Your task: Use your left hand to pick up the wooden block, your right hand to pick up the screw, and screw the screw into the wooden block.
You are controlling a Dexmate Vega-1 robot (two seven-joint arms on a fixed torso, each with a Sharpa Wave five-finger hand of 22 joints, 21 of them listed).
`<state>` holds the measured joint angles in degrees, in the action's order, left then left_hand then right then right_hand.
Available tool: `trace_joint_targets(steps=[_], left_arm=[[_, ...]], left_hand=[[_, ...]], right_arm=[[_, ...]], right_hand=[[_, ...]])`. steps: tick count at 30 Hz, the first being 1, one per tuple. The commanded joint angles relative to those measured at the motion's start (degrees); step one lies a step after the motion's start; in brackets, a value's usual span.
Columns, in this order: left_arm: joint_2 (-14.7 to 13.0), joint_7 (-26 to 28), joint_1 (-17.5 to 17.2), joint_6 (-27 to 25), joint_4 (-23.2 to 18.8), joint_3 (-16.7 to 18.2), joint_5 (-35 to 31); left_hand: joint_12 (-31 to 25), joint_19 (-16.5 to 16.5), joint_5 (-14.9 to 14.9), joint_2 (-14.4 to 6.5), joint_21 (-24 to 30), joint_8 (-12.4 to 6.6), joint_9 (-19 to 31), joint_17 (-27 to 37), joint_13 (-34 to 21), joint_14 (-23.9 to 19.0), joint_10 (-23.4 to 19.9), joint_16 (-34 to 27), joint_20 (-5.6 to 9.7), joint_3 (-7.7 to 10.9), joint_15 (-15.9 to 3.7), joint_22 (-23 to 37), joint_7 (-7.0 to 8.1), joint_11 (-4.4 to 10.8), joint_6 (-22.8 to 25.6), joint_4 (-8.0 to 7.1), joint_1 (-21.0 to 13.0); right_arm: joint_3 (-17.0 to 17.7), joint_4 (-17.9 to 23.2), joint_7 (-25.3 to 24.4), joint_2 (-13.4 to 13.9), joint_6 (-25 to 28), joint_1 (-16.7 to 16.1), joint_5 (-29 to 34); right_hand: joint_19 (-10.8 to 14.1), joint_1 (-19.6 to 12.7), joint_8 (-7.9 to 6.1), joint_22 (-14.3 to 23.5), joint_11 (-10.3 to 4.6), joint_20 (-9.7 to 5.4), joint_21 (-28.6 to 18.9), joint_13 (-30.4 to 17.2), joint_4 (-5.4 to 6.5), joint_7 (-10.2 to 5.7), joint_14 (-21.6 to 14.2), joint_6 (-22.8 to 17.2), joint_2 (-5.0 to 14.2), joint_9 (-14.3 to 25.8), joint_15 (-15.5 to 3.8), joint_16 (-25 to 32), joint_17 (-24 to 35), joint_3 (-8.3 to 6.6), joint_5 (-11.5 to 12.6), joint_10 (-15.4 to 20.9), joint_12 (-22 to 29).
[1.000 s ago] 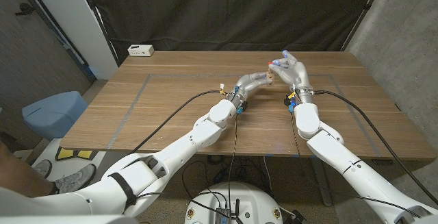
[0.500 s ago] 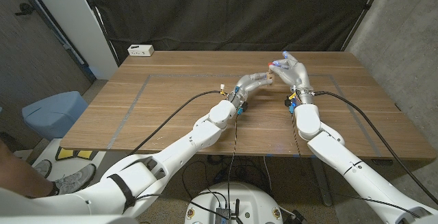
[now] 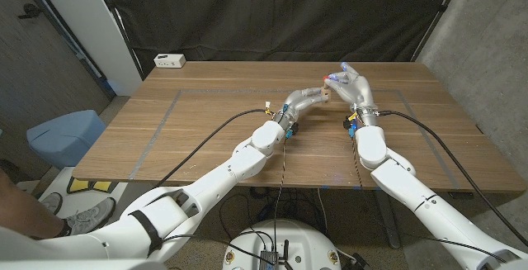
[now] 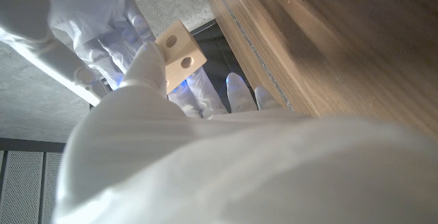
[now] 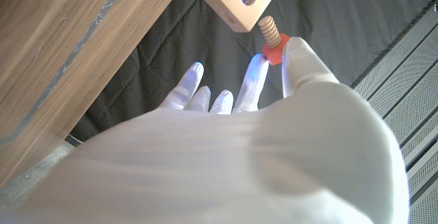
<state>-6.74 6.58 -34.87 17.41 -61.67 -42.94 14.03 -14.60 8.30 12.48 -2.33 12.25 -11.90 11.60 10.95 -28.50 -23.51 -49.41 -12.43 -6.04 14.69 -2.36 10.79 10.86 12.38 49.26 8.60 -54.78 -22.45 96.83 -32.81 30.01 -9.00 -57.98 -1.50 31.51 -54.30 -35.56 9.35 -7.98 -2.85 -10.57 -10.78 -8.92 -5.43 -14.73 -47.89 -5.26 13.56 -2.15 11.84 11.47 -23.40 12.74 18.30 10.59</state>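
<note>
My left hand [image 3: 304, 100] holds the pale wooden block [image 3: 325, 95] above the table's far middle; in the left wrist view the block [image 4: 179, 56] shows two round holes and is gripped by a fingertip [image 4: 147, 66]. My right hand [image 3: 350, 87] pinches the screw [image 3: 330, 78] by its red head right beside the block. In the right wrist view the screw [image 5: 272, 38], with orange thread and red head, has its tip just short of the block [image 5: 233, 1], held between thumb and finger of the right hand [image 5: 226, 148].
A white power strip [image 3: 169, 60] lies at the table's far left corner. Thin tape lines [image 3: 165, 113] mark a rectangle on the wooden table [image 3: 206, 138]. A blue bin [image 3: 64, 134] stands left of the table. Black cables run along both arms.
</note>
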Motion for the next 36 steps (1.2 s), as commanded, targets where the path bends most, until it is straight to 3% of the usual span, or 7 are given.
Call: trace_joint_targets(steps=[1,21,36], left_arm=[[-0.18,-0.29,-0.13,-0.07,-0.32,0.06,0.1],[-0.32,-0.35,-0.28,-0.23,-0.68,0.0,0.04],[0.0,-0.45,-0.25,0.01,-0.23,-0.09,0.13]], left_hand=[[0.0,-0.2,0.32,-0.54,0.14,-0.44,0.21,0.06,-0.16,-0.5,-0.43,-0.06,0.13,0.13,-4.38,0.18,-0.25,0.22,0.69,-0.18,-0.15],[0.13,-0.21,0.33,-0.58,0.15,-0.45,0.21,0.06,-0.25,-0.48,-0.42,-0.04,0.05,0.09,-4.37,0.18,-0.16,0.22,0.79,-0.16,-0.16],[0.2,-0.26,0.33,-0.57,0.14,-0.45,0.21,0.05,-0.34,-0.48,-0.55,-0.02,0.0,0.03,-4.42,0.18,-0.2,0.21,0.86,-0.14,-0.15]], right_arm=[[-0.1,-0.25,0.29,-0.02,-0.41,-0.08,-0.1],[0.25,-0.3,0.29,0.38,-0.44,-0.62,-0.22],[0.66,0.16,0.61,0.89,-0.1,-0.76,-0.4]], right_hand=[[-0.26,-0.1,0.2,0.18,0.17,-1.61,-0.1,-0.22,-0.08,0.13,0.22,0.02,0.48,0.05,-3.34,0.1,0.01,0.14,0.35,-0.36,0.2],[-0.35,-0.29,0.23,0.18,-0.4,-1.6,-0.09,-0.21,-0.14,0.07,0.36,-0.11,0.69,-0.17,-3.44,0.09,0.03,0.23,0.48,-0.47,0.24],[-0.42,-0.23,0.2,0.18,0.02,-1.5,-0.09,-0.21,-0.09,0.13,0.39,-0.35,0.76,-0.3,-3.44,0.11,0.03,0.44,0.54,-0.41,0.32]])
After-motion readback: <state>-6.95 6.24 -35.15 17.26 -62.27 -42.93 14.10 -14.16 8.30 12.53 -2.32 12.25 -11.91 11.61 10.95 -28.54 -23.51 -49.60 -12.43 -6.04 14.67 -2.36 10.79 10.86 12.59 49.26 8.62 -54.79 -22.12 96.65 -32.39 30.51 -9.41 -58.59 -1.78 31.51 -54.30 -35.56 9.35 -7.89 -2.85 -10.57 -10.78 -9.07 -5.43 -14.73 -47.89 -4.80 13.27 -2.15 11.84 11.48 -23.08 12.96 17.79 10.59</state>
